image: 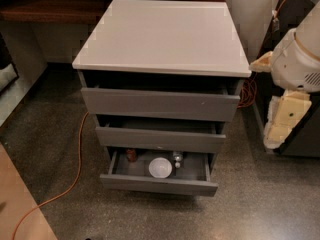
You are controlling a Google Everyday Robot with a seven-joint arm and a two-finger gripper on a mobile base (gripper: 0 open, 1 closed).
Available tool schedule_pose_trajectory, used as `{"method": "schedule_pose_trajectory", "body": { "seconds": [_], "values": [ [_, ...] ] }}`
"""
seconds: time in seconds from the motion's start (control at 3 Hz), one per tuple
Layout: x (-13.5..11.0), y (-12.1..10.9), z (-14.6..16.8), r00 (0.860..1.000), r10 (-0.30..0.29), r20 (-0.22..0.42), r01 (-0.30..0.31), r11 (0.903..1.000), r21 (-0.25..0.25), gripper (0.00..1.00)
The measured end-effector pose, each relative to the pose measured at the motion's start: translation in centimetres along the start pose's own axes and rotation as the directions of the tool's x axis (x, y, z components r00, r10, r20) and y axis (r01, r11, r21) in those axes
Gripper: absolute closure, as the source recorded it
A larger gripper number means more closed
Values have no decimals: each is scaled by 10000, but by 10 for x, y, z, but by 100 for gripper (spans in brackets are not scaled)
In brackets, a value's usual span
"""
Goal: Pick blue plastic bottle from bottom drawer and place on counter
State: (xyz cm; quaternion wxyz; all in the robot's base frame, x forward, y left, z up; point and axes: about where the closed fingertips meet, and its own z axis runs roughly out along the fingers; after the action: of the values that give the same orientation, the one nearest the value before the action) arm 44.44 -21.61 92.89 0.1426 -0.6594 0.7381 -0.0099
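Three flat-fronted grey drawers sit stacked under the glossy white square counter [162, 34], each pulled out in steps, the lowest one furthest. That shallow grey bottom drawer [159, 185] lies open, with three things inside it. A small red soda can [131, 155] is at the back left. A white round bowl [160, 167] sits in the middle, nearer the front. The small clear blue plastic bottle with a white cap [177, 159] is just right of the bowl, near the back, partly under the edge of the middle grey drawer [160, 139]. The bottle looks to be lying on its side and sits close beside the bowl, though whether they touch I cannot tell. The top grey drawer [160, 104] shows only a dark gap above its front. My cream and white gripper [284, 111] hangs at the right edge of the view, one fingertip right by the counter's front right corner, level in the view with the two upper drawers. It is spread open. A thin orange cable [77, 149] trails over the dark speckled floor [260, 204] left of the cabinet, and a dark brown wooden shelf [50, 6] runs along the wall behind the counter's left corner
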Motion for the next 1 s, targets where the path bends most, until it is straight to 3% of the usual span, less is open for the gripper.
{"method": "schedule_pose_trajectory", "body": {
  "seconds": [0.33, 0.67, 1.0],
  "values": [
    [9, 6, 43, 9958, -654, 649, 683, 9967, -442, 0],
    [11, 6, 97, 9787, -1324, 1570, 1431, 9879, -590, 0],
    [11, 3, 132, 9656, -1617, 2036, 1766, 9826, -570, 0]
  ]
}}
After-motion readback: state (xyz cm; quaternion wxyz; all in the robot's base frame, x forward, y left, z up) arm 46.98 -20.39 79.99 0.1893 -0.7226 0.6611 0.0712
